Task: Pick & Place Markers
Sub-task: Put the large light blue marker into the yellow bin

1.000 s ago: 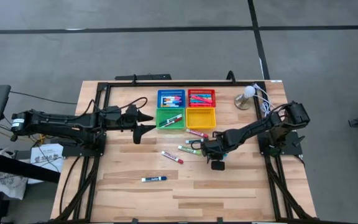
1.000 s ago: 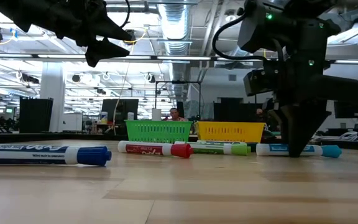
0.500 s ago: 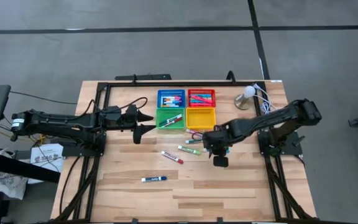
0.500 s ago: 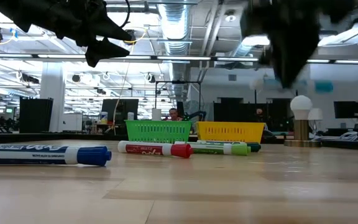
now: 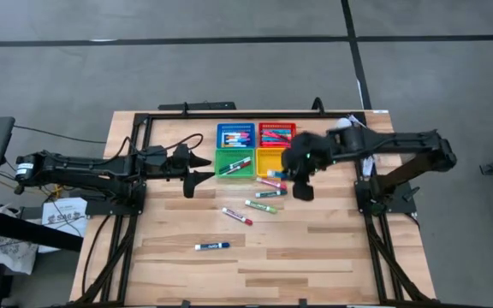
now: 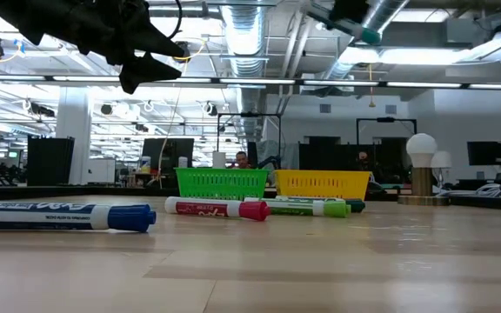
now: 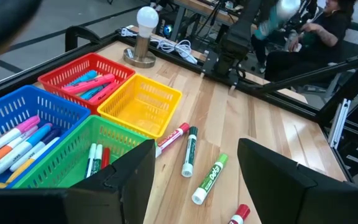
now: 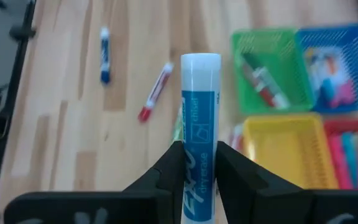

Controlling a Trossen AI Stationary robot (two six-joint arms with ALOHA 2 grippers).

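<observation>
A teal marker (image 8: 199,134) rides clamped in the right gripper (image 8: 194,163), high above the yellow basket (image 5: 276,161). Blue, red and green baskets already hold markers, while five more lie loose on the table (image 5: 332,257). The left gripper (image 5: 200,168) waits beside the green basket (image 5: 227,157), fingers apart and empty

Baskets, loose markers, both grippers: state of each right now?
Right gripper: shut on teal marker, raised above yellow basket.
Left gripper: open, empty, raised beside green basket.
Yellow basket: empty.
Green basket: holds a red and a green marker.
Blue basket: holds several markers.
Red basket: holds several markers.
Blue marker: lying alone on table.
Red marker: lying on table.
</observation>
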